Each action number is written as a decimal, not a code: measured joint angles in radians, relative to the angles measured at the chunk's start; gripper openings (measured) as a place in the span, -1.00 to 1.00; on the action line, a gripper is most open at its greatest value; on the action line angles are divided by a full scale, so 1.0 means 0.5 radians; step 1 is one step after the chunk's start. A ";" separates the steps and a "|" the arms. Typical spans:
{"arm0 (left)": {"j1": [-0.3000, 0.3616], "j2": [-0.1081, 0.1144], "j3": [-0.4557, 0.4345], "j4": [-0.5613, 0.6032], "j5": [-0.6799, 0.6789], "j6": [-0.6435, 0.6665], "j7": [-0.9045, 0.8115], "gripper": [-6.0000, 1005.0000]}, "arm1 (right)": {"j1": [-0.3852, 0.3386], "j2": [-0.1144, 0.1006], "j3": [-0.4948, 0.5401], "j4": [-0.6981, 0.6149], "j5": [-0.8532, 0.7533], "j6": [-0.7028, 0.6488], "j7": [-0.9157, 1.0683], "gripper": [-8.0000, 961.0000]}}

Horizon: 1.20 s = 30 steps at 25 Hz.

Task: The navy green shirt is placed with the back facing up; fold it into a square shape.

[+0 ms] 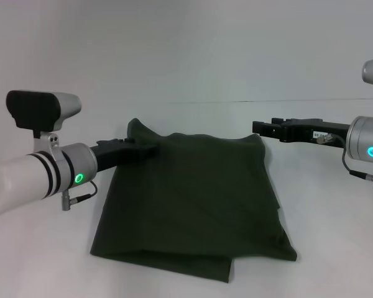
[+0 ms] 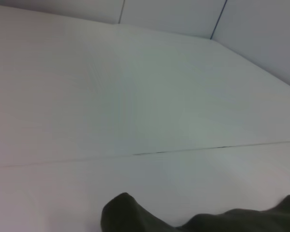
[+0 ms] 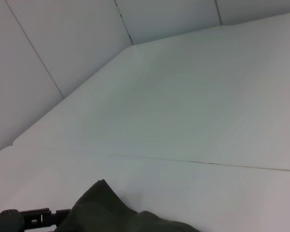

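Dark olive-green soft cloth shirt [image 1: 196, 202] lies folded at centre frame on our white table [image 1: 186, 68]. Our left tool [image 1: 150, 149] is clamped on its upper-left corner; our right tool [image 1: 258, 128] hovers near the upper-right corner, its fingers' state unclear.

Bare table [image 1: 193, 56] lies beyond the shirt [image 1: 193, 198].

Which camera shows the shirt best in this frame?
The head view: it shows the whole folded shirt on the table, with the left gripper at its far left corner. The left wrist view catches only a dark edge; the right wrist view only one raised corner.
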<state>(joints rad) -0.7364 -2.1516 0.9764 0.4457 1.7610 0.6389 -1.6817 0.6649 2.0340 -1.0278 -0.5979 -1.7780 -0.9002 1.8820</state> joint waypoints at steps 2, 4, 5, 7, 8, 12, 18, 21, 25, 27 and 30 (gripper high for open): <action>-0.003 -0.007 0.015 0.003 0.000 0.000 0.000 0.41 | -0.001 0.001 0.005 0.001 0.000 0.001 -0.005 0.27; -0.007 -0.013 0.018 0.003 0.000 -0.007 -0.001 0.41 | -0.003 0.003 0.008 0.001 0.000 0.001 -0.008 0.27; -0.008 -0.015 0.018 0.004 0.000 -0.015 0.000 0.40 | -0.005 0.003 0.009 0.001 0.000 0.002 -0.008 0.27; -0.010 -0.017 0.019 0.004 0.000 -0.043 0.003 0.39 | -0.008 0.005 0.008 0.002 0.000 0.003 -0.009 0.27; -0.010 -0.017 0.018 0.004 0.000 -0.056 0.003 0.34 | -0.011 0.007 0.006 0.002 0.000 0.004 -0.009 0.27; -0.010 -0.016 0.004 0.005 -0.012 -0.078 -0.012 0.12 | -0.018 0.014 0.001 0.003 0.000 0.007 -0.009 0.26; -0.023 -0.005 -0.004 0.009 -0.018 -0.084 -0.143 -0.28 | -0.019 0.019 -0.002 0.006 0.000 0.020 -0.012 0.26; -0.023 -0.006 -0.005 0.019 -0.019 -0.098 -0.200 -0.51 | -0.014 0.014 -0.001 0.006 0.000 0.028 -0.014 0.26; -0.027 -0.007 -0.005 0.020 -0.018 -0.103 -0.235 -0.83 | -0.002 0.004 0.000 0.006 0.000 0.030 -0.014 0.26; -0.027 -0.007 -0.005 0.019 -0.017 -0.103 -0.236 -0.92 | 0.001 0.002 -0.001 0.006 -0.001 0.035 -0.015 0.26; -0.027 -0.007 -0.005 0.011 -0.016 -0.103 -0.239 -0.97 | 0.003 -0.002 -0.002 0.003 -0.006 0.037 -0.015 0.26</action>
<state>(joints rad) -0.7500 -2.1552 0.9741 0.4514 1.7530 0.5874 -1.8014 0.6666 2.0331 -1.0286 -0.5965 -1.7811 -0.8815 1.8745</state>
